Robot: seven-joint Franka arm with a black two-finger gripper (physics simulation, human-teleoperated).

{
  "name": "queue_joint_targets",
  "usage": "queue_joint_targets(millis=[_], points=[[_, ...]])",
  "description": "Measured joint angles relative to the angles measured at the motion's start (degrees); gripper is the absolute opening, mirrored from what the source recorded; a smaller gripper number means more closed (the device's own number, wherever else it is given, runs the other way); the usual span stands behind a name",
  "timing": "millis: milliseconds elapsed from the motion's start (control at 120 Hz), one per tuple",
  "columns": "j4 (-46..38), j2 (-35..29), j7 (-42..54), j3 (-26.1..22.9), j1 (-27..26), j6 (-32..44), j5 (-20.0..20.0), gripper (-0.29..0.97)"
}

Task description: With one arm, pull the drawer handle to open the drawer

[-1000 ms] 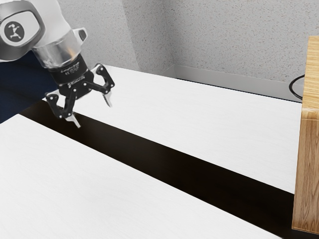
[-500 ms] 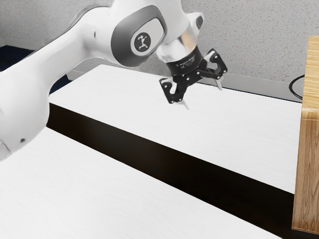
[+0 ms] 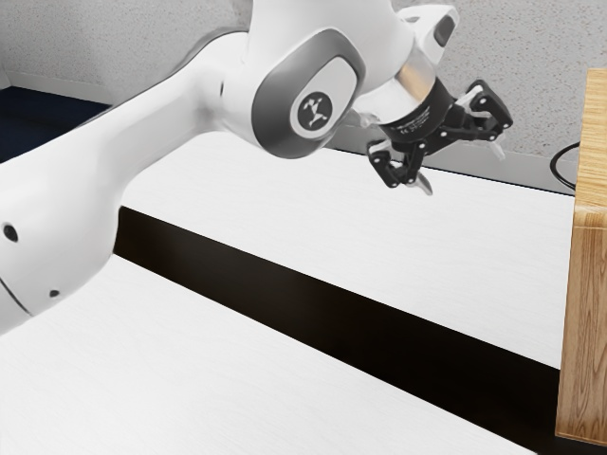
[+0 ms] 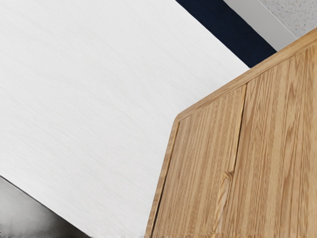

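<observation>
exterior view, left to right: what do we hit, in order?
White Franka arm → open gripper held above the table → wooden cabinet at the exterior view's right edge.

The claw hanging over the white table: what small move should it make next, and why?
Probably a short glide toward the exterior view's right, nearer the wooden cabinet. The claw hangs open above the white table, well apart from the cabinet, so it can grip nothing yet. The wrist view faces the cabinet's front.
</observation>
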Motion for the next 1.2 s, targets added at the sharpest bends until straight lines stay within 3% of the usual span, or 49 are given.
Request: queue_joint_targets(millis=[508,692,1200], points=[[-1.2,0.4,1.4,-0.2,-1.7,6.0,-2.3,0.67],[2.2,4.5,1.8,-0.2,-1.1,7.6,-2.5,0.66],[3.4,7.2,2.8,-1.3,-0.7,11.1,-2.4,0.64]])
